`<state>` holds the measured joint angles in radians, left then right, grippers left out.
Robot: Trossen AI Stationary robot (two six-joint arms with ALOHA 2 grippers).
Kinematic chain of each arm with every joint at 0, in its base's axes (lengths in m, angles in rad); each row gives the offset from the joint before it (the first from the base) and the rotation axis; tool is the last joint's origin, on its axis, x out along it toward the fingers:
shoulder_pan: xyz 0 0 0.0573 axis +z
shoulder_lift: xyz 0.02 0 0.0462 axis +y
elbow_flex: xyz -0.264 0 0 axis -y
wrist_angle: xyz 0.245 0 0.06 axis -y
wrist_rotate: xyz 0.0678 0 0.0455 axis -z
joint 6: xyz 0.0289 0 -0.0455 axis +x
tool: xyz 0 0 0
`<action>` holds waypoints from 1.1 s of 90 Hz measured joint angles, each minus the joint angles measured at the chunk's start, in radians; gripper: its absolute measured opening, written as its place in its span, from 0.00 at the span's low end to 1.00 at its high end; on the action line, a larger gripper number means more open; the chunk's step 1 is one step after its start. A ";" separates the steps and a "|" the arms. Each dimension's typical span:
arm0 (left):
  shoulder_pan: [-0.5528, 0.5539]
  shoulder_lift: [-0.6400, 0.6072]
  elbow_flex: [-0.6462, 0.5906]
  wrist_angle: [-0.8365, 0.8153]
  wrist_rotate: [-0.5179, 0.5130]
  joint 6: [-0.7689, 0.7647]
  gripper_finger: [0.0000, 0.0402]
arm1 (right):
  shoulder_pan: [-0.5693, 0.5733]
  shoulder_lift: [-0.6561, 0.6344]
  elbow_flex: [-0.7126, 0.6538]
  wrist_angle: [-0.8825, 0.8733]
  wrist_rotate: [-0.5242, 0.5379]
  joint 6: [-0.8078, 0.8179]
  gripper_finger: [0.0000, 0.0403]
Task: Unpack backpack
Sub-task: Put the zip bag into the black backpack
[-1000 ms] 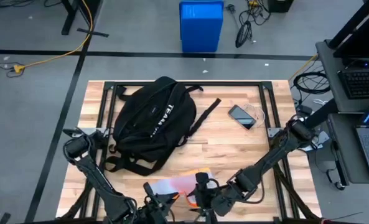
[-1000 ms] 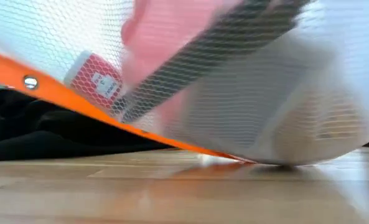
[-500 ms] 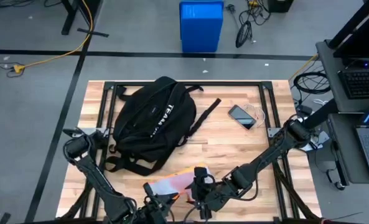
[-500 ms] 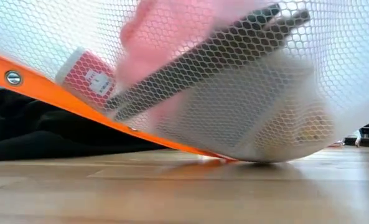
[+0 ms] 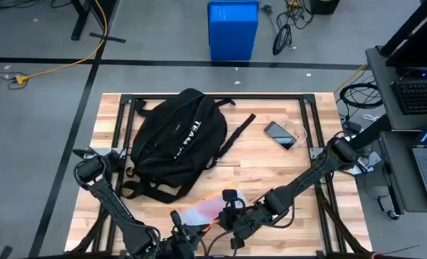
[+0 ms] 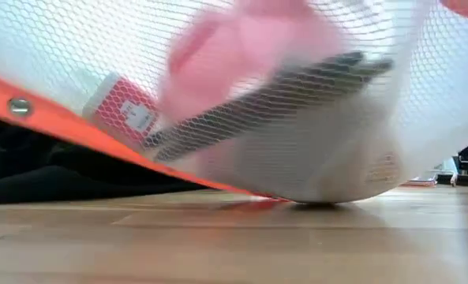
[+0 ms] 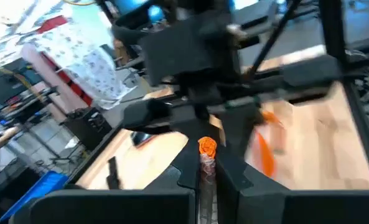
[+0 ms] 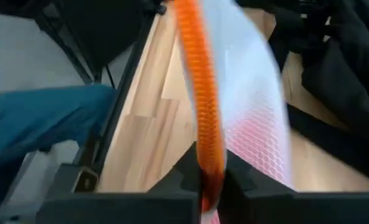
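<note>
Orange trim of a white mesh pouch sits pinched in both the right hand and left hand, with the backpack lying beyond them on the worktop.

Both arms are dark, almost black, built of slim tube-like links joined by chunkier rounded joints. In the high view the left arm runs down the lower left of the frame, the right arm slants across the lower right. Each wrist view shows two blunt black fingers at the bottom edge, above a flat dark housing.
</note>
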<state>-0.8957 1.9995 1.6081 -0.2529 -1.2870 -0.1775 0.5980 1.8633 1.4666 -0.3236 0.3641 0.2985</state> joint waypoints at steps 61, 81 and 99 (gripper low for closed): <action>0.054 -0.040 0.002 -0.249 -0.286 -0.003 0.45 | 0.016 -0.341 -0.002 -0.593 0.315 0.164 0.00; 0.147 -0.039 0.002 -0.809 -0.230 -0.462 0.45 | 0.095 -0.377 -0.001 -0.806 0.352 0.338 0.00; 0.327 -0.056 -0.017 -1.308 0.128 -1.020 0.45 | 0.138 -0.383 -0.001 -0.865 0.352 0.424 0.00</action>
<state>-0.5683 1.9431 1.5914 -1.5611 -1.1589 -1.1975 0.7361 1.4799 1.4654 -1.1889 0.7162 0.7227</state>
